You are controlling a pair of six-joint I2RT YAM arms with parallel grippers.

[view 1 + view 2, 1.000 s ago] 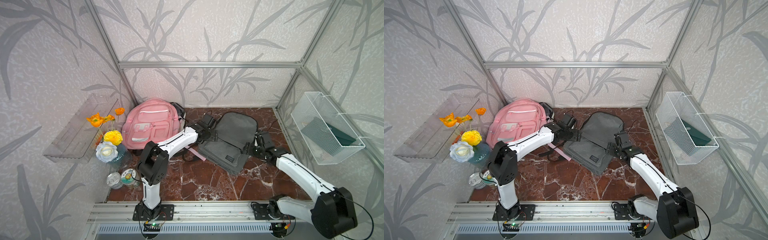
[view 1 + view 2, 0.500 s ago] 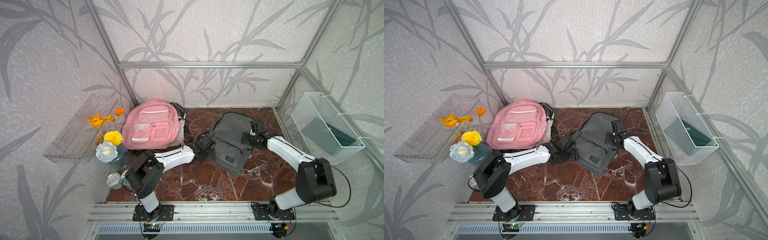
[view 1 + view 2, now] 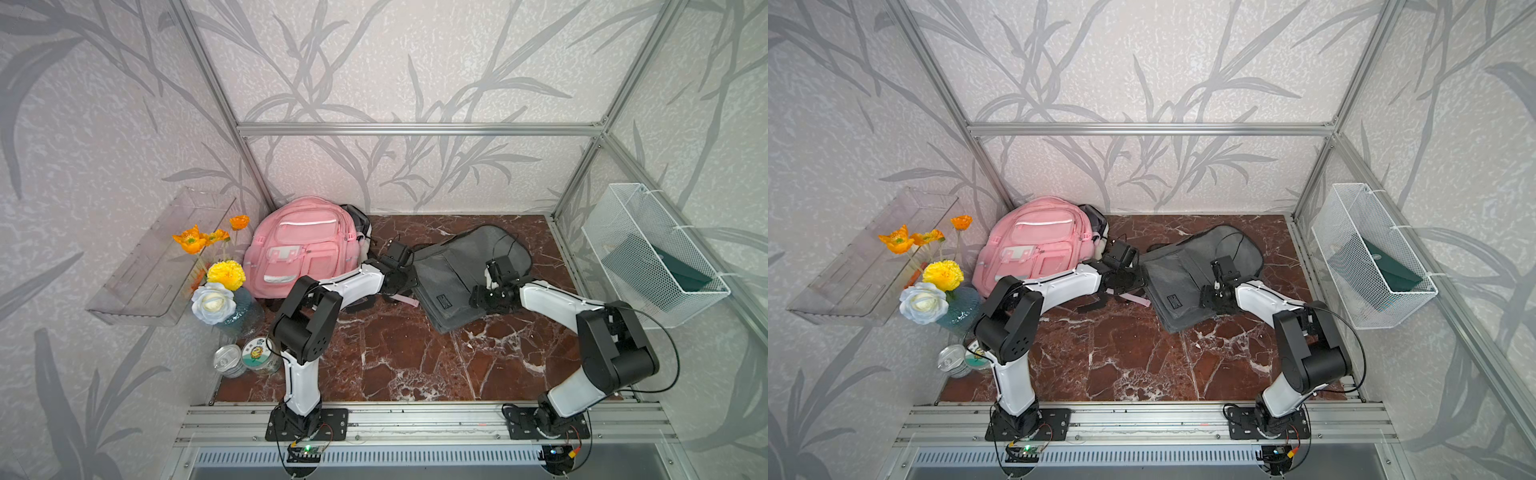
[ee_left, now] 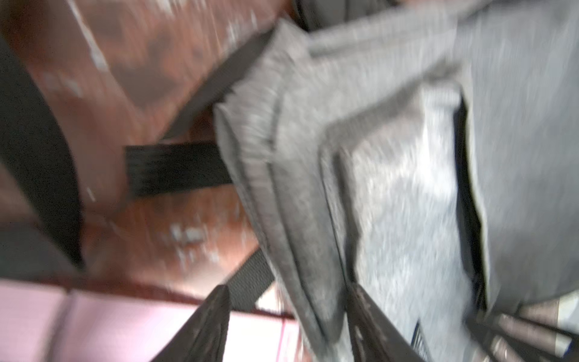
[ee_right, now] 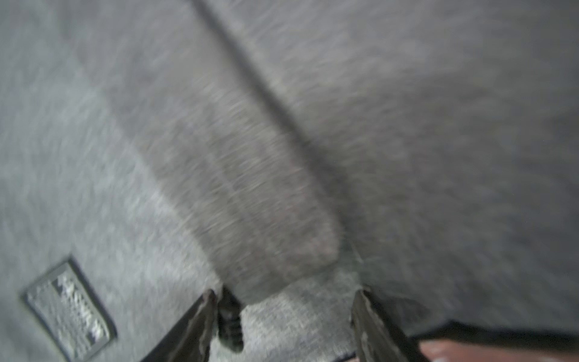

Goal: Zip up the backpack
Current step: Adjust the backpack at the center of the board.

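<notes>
Clear plastic shelf (image 3: 137,291): is hanging on the left wall, well apart from both arms.
Flowers (image 3: 224,274) and cans (image 3: 245,357): are standing at the left edge of the marble tabletop (image 3: 395,353), taking no part in the work.
Pink backpack (image 3: 303,249): is leaning in the far left corner, just beside the left arm; neither gripper is touching it.
Left gripper (image 4: 288,286): is reaching to the left edge of the grey backpack (image 3: 465,270). Its jaws are standing apart with the bag's seamed edge between them, not pinched as far as the blurred wrist view shows. It is probably lining up to anchor the bag against the zip's pull.
Black strap (image 4: 175,170): is trailing from under that edge onto the marble, near the fingers, where it could get caught by mistake.
Grey backpack: is lying flat and slanted, centre to far right of the tabletop, between the two arms.
Right gripper (image 5: 285,291): is hovering low over the bag's near right front, fingers apart around a raised fold.
Dark ribbed piece (image 5: 231,319): is sitting just beside one finger; it is probably the zipper pull this gripper is going for.
Wire basket (image 3: 648,232): is hanging on the right wall, holding something dark green.
</notes>
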